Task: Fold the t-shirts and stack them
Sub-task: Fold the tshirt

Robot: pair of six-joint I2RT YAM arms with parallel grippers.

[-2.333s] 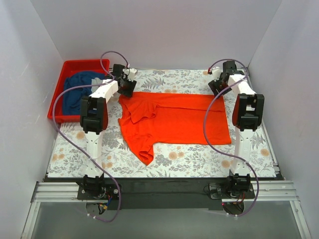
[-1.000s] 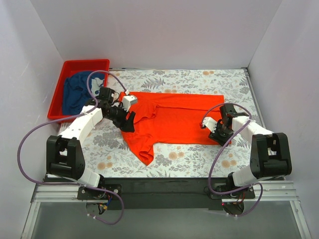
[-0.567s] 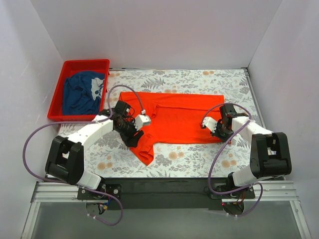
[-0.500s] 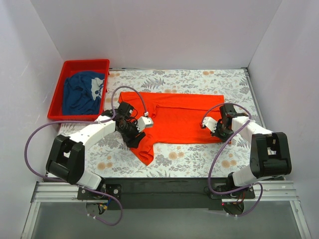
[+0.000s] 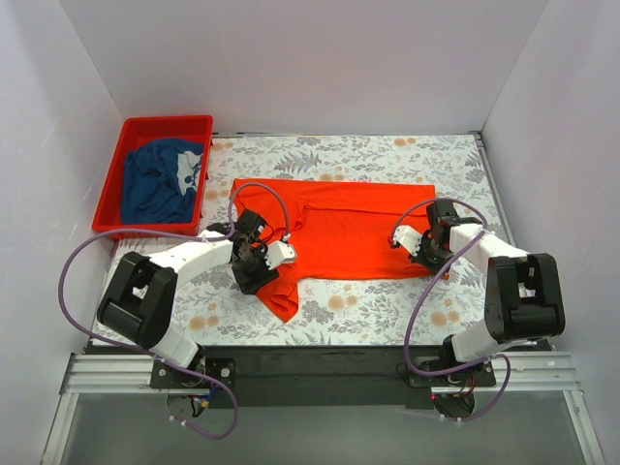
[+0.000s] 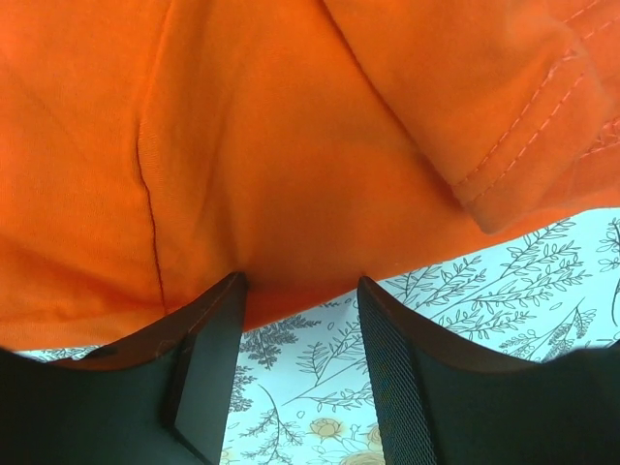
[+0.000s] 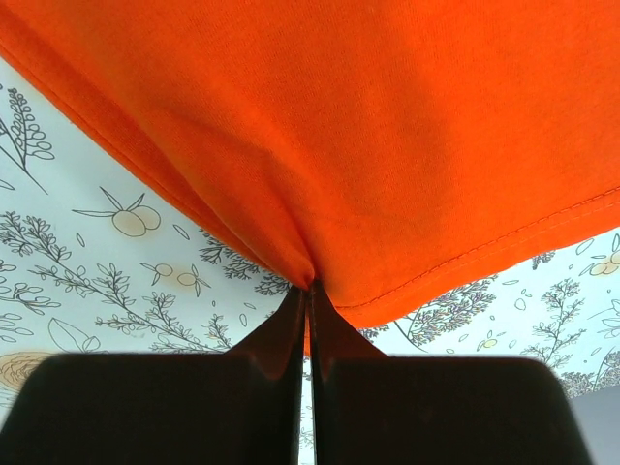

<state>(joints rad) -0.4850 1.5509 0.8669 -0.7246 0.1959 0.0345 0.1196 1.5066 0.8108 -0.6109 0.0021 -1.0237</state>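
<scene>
The bright orange-red t-shirt [image 5: 339,228] lies spread on the floral table, its left sleeve area rumpled. My left gripper [image 5: 254,279] is low at the shirt's near-left edge. In the left wrist view it [image 6: 298,291] stands open, its fingertips [image 6: 225,302] touching the cloth's edge with bare table between them. My right gripper [image 5: 435,259] is at the shirt's near-right corner. In the right wrist view it [image 7: 308,289] is shut on a pinch of the orange hem [image 7: 455,266]. The dark blue t-shirt [image 5: 158,184] is bunched in the red bin.
The red plastic bin [image 5: 165,122] stands at the far left of the table. White walls close in the left, back and right. Floral tablecloth [image 5: 387,300] shows in front of the shirt. Purple cables loop over both arms.
Both arms came from the shirt's far edge to its near side. Over the last second the left gripper slid along the left edge toward me. The right arm held at the near-right corner.
</scene>
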